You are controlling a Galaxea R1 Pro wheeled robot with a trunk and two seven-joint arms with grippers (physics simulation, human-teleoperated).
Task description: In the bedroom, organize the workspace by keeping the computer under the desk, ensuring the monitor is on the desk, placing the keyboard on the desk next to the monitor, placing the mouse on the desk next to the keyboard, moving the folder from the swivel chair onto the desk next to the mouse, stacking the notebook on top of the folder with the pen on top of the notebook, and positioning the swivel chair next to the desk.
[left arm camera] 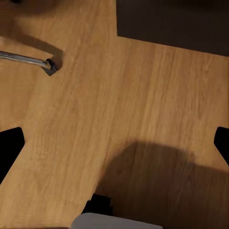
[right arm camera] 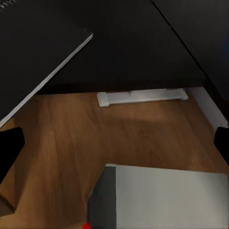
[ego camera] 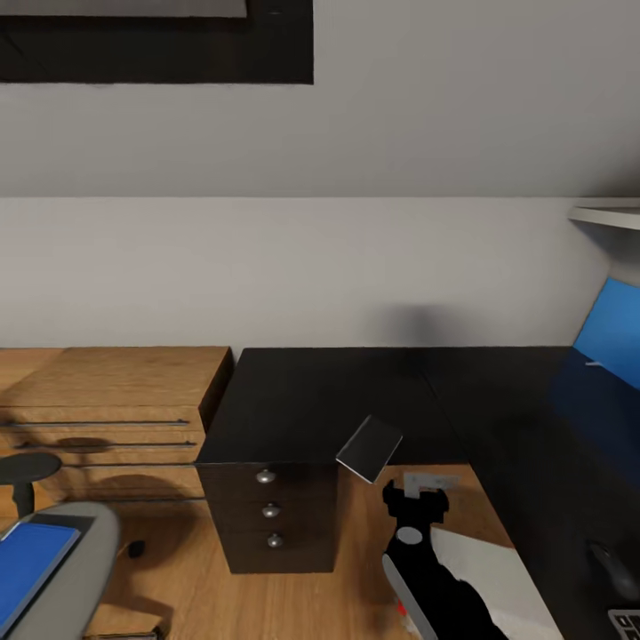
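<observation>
Desk (ego camera: 356,400) dead ahead. Computer (ego camera: 484,569) on the floor at the desk's front. Folder (ego camera: 31,560) on the chair (ego camera: 84,551), well left of the desk. Notebook (ego camera: 369,449) is tilted over the desk's front edge. Right gripper (ego camera: 413,500) sits just below it with jaws spread, not pinching as far as we can see. Left gripper (left arm camera: 114,143) is spread over the floor. We judge the notebook should settle flat, well in from the edge.
</observation>
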